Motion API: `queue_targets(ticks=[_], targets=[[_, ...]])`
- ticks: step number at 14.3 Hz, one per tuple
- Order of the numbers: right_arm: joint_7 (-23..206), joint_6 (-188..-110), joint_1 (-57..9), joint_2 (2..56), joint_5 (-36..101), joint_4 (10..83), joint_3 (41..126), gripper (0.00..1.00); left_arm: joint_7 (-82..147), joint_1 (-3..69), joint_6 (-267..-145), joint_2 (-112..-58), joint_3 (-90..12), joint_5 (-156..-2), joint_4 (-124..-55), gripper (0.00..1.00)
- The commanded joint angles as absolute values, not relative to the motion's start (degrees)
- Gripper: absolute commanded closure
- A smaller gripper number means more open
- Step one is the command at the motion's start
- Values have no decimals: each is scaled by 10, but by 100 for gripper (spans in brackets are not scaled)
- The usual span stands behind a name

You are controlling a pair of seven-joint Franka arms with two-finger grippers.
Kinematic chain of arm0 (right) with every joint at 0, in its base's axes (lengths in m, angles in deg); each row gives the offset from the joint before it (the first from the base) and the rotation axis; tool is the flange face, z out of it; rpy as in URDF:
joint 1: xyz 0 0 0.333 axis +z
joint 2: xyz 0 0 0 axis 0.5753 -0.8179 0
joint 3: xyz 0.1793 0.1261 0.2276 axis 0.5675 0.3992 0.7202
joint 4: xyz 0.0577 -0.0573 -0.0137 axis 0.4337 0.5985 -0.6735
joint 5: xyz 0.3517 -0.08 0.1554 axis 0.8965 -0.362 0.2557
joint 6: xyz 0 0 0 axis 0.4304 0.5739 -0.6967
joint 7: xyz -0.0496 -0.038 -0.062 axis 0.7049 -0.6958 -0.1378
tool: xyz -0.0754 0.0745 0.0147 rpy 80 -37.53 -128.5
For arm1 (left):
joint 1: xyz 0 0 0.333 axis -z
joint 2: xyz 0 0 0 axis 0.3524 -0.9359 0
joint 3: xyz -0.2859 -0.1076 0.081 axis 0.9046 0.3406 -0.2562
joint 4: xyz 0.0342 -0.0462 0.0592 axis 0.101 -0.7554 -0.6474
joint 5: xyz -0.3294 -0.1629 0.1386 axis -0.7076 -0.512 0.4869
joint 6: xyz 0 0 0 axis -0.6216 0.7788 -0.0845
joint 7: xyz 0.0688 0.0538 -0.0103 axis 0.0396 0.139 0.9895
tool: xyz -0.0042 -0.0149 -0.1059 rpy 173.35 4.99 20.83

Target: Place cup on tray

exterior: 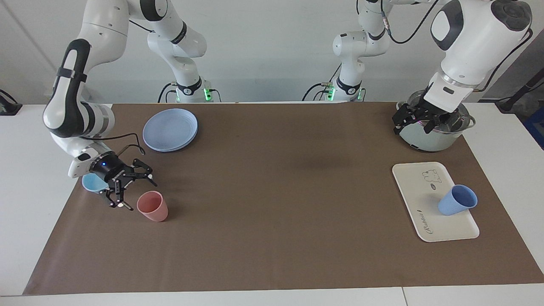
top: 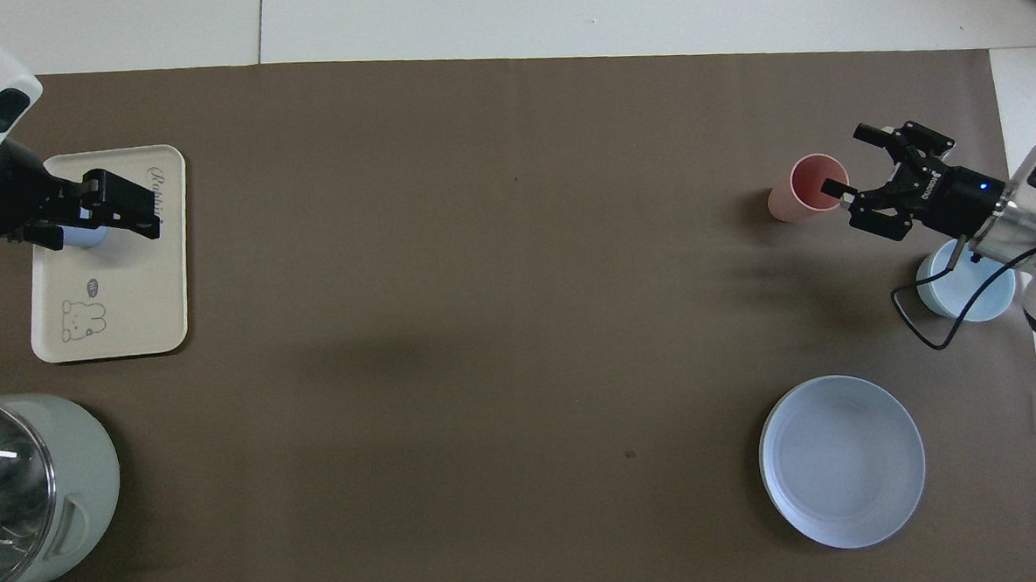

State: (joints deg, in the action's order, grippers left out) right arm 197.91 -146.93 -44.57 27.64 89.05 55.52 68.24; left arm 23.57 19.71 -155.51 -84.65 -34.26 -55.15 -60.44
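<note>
I see the pot (exterior: 433,131) near the tray (exterior: 414,187); the cup (exterior: 457,200) stands upright on its edge. The left gripper (exterior: 418,119) and right gripper (exterior: 127,187) gape wide, empty.

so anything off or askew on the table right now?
Nothing stands out. The blue cup stands upright on the tray, which lies square on the mat. The pink cup is upright too, apart from the open right gripper. Nothing is spilled or tipped. The open left gripper hangs near the tray.
</note>
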Motion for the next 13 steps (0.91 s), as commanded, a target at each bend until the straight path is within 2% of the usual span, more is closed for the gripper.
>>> queue_targets(ticks=[1, 6, 8, 11, 13], targets=[[1849, -1496, -446, 350, 795, 561, 686, 0, 240, 202, -1538, -848, -344, -538, -603, 0], [1564, -1552, -409, 423, 521, 543, 687, 0, 238, 205, -1538, -827, -341, -508, -614, 0], [1425, -1553, -399, 447, 394, 543, 689, 0, 235, 205, -1542, -822, -341, -508, -621, 0], [1213, -1532, -393, 481, 248, 543, 693, 0, 235, 205, -1550, -813, -341, -508, -639, 3], [1094, -1479, -393, 496, 192, 533, 693, 0, 234, 205, -1550, -810, -341, -508, -639, 3]])
